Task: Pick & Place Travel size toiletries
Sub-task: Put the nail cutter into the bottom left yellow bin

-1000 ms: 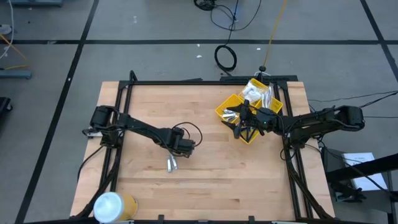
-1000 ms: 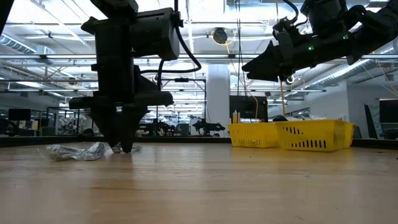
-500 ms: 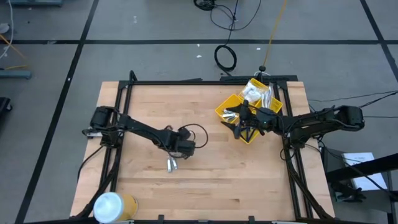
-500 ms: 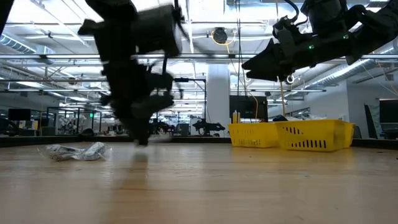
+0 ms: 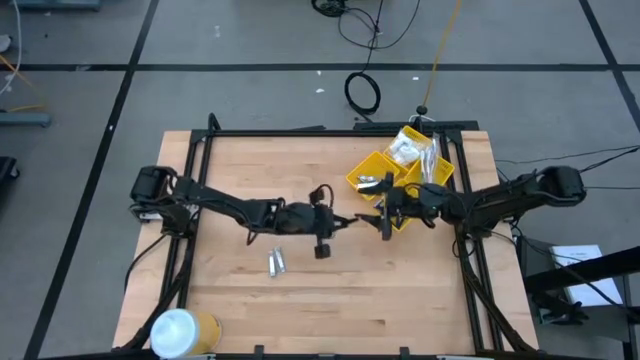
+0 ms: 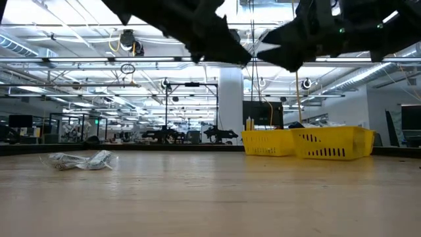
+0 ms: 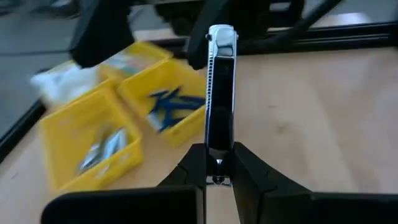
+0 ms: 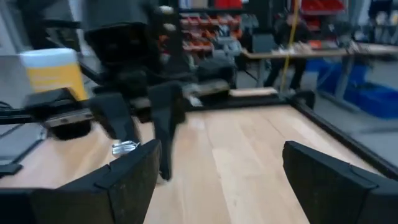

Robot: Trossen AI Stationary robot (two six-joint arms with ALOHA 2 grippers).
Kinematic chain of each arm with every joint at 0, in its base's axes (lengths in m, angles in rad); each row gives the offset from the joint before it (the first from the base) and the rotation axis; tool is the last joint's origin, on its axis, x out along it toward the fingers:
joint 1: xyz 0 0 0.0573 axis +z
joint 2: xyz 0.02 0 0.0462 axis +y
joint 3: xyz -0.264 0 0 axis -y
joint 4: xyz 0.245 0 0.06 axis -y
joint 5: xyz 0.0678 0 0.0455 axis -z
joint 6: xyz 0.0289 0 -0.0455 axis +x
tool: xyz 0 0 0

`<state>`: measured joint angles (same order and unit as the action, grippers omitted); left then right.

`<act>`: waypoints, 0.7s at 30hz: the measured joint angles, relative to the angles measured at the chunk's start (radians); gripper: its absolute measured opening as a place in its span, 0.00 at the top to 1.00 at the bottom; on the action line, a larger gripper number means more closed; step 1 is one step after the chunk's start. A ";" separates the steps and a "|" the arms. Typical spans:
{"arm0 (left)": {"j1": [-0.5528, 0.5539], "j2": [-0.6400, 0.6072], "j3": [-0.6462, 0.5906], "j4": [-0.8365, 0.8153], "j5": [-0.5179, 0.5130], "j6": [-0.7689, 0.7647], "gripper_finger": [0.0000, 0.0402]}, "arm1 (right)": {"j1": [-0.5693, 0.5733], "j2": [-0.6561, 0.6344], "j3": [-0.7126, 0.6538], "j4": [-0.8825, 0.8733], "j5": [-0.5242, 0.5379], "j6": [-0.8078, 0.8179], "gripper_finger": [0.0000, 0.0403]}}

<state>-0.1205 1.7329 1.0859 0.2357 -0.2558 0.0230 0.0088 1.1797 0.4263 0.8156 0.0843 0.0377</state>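
Note:
My left gripper hangs above the table's middle, pointing level toward the yellow bin, shut on a shiny metal nail clipper. Two silvery packets lie flat on the wood behind it, also seen low down in crinkly clear wrap. In the left wrist view the bin's compartments hold silvery things, dark blue combs and white packets. My right gripper is open in the air by the bin's near side, facing the left gripper. My left gripper pinches the nail clipper between its two fingers at the clipper's near end. The clipper lies along the fingers and sticks out ahead of them, its free end toward the bin. It is lifted clear of the table, roughly level.
A big white-and-yellow cylinder stands at the table's near left corner. The bin sits at the far right. Black frame rails run along the table's edges. Bare wood spreads over the near right.
My left gripper rose from the packets on the table with a nail clipper shut in it. It tipped from pointing down to level and swung toward the table's right, toward the bin. Two packets stayed on the wood.

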 joint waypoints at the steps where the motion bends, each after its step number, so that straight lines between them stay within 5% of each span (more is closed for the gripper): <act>1: 0.012 0.000 0.000 0.017 0.046 0.019 0.92 | 0.019 0.000 0.000 0.018 0.006 -0.011 0.20; 9: 0.057 -0.002 0.000 0.180 0.291 0.057 0.92 | 0.082 -0.001 0.001 0.094 0.023 -0.009 0.20; 15: 0.053 -0.011 0.001 0.174 0.304 0.062 0.93 | 0.086 -0.001 0.003 -0.015 0.027 0.038 0.20; 21: 0.070 -0.015 0.005 0.183 0.272 0.052 0.93 | 0.089 0.003 -0.001 -0.024 -0.146 0.056 0.20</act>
<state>-0.0508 1.7176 1.0908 0.4182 0.0165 0.0754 0.0978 1.1828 0.4255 0.7920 -0.0616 0.0937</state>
